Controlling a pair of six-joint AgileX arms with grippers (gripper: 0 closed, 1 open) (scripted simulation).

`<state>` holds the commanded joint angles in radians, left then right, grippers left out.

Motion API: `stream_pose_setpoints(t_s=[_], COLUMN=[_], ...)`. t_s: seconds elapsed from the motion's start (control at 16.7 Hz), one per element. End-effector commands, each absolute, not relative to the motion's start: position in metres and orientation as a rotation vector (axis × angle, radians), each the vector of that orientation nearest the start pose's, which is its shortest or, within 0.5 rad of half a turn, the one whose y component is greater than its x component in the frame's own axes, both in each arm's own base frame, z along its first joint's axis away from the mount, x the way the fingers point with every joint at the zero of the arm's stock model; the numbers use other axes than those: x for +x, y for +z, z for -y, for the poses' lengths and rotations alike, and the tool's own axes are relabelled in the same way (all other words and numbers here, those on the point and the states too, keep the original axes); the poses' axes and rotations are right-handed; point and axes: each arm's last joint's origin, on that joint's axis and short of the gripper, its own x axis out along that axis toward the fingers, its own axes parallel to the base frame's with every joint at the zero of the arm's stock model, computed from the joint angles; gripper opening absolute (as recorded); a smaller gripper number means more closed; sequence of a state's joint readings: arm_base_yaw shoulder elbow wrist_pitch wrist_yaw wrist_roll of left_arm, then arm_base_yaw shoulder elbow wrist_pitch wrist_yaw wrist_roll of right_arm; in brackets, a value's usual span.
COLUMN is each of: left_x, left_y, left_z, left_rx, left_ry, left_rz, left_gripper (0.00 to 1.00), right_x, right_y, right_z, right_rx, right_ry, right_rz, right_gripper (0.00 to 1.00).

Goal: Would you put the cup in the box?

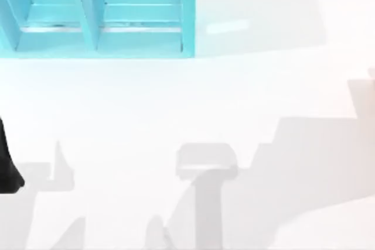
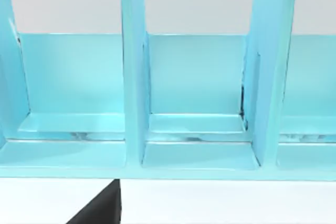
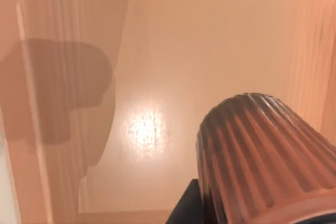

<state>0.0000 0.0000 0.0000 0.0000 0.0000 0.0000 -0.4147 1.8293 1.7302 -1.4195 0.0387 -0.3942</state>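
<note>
The cup (image 3: pixel 262 156) is copper-brown and ribbed. It hangs close to the right wrist camera, above a smooth peach-toned surface. My right gripper is shut on it, and a black finger (image 3: pixel 185 207) shows against its side. The box (image 1: pixel 94 45) is the peach-toned wooden one under the cup. There is a turquoise rack with upright dividers at the table's far left. Its open compartments (image 2: pixel 199 156) face the left wrist camera. My left arm (image 1: pixel 9 168) is a black shape at the table's left edge, in front of the rack. A black part of the left gripper (image 2: pixel 100 211) shows low before the rack's front lip.
The white table (image 1: pixel 193 98) stretches right of the rack and toward the front. Grey shadows of the arms (image 1: pixel 205 168) lie across its front half. In the right wrist view a dark shadow (image 3: pixel 63 93) falls on the peach surface beside the cup.
</note>
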Motion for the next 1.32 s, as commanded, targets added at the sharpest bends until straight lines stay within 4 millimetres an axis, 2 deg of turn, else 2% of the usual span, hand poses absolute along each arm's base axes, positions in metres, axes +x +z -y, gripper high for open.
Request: stream_pose_setpoints(t_s=[0.48, 1.32], left_x=[0.106, 0.106], left_y=[0.160, 0.160], left_z=[0.001, 0.001], left_rx=[0.000, 0.000], left_ry=[0.000, 0.000], left_rz=[0.000, 0.000], left_gripper=[1.00, 1.00], right_x=[0.317, 0.316], right_y=[0.288, 0.227], right_z=[0.139, 0.142], right_rx=[-0.027, -0.024], right_ry=[-0.040, -0.039], right_rz=[-1.549, -1.551], right_gripper=[0.00, 0.00])
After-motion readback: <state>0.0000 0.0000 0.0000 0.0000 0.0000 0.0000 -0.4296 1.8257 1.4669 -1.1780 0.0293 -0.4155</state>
